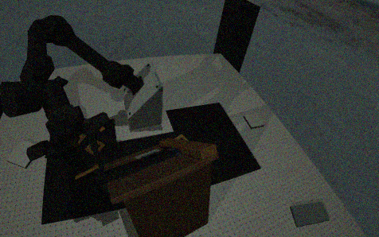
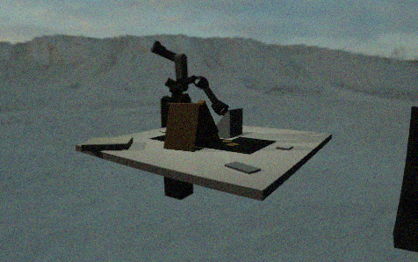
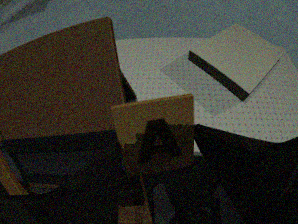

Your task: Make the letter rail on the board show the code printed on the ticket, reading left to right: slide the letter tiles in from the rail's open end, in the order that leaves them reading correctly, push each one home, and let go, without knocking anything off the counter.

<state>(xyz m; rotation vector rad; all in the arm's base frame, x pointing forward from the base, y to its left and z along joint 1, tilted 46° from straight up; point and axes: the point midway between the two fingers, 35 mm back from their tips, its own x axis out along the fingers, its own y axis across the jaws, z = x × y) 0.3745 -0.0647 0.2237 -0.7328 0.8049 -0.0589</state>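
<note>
My gripper (image 1: 95, 166) (image 3: 157, 137) is shut on an orange tile (image 1: 86, 172) (image 3: 131, 120). The tile shows a dark A, upright in the wrist view, and is off the mat beside the left end of the brown board (image 1: 167, 183) (image 2: 181, 127) (image 3: 60, 80). I cannot tell if it touches the rail. Several loose tiles lie on the black mat (image 1: 60, 199) beneath the arm, including one tile (image 1: 102, 129) partly hidden. Another tile (image 1: 181, 137) (image 2: 232, 144) lies behind the board. A pale strip (image 1: 148, 154), perhaps the ticket, is on the board; its print is unreadable.
The pale angular base block (image 1: 147, 113) (image 2: 225, 125) stands behind the board. A grey slab (image 1: 310, 213) (image 2: 242, 167), a thin square (image 1: 253, 120) (image 2: 284, 148) and a pale slab (image 2: 107, 142) (image 3: 242, 57) lie on the counter. A dark post (image 2: 181, 68) stands at the rear.
</note>
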